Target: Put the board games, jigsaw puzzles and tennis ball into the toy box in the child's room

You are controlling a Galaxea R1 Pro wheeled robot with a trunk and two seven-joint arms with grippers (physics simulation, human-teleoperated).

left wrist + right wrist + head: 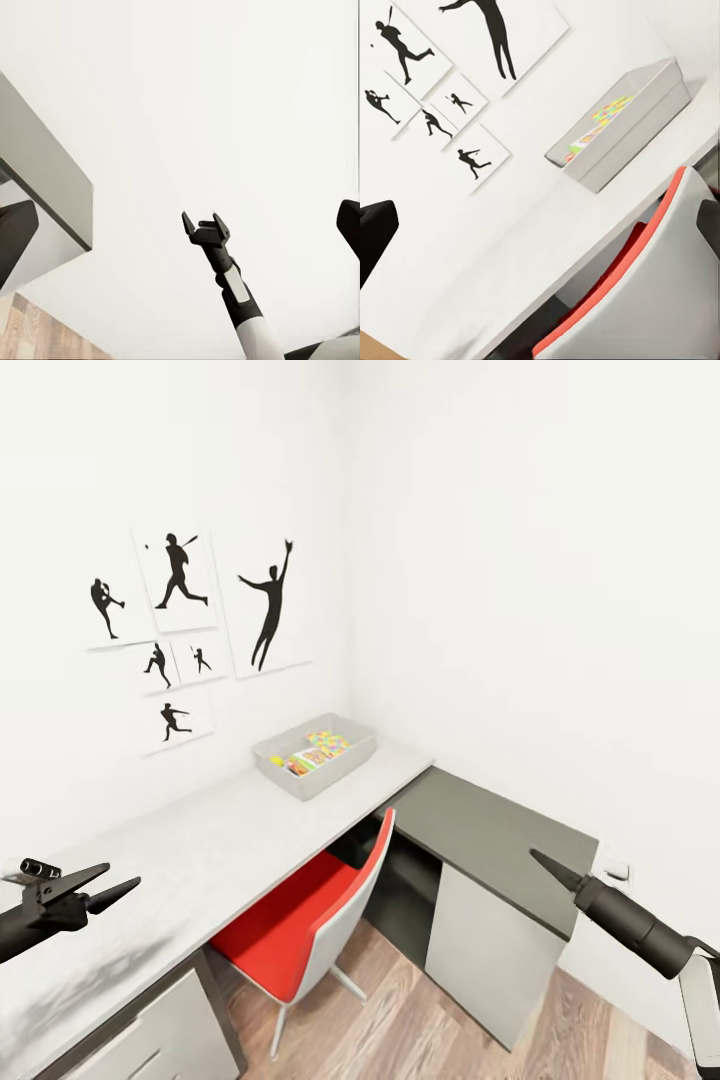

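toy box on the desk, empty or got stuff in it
Not empty. The toy box holds a multicolour jigsaw puzzle, a printed box and a tennis ball at one end.

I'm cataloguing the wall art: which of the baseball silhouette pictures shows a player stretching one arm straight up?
The large rightmost picture, nearest the room's corner, above the toy box. Its figure stands tall with one arm raised overhead; the others show crouched, running or swinging players.

The toy box (314,756) wall is hiding only part of the toys (316,750) from us in the right wrist view. We are seeing the chair (300,930) cut off in the right wrist view.
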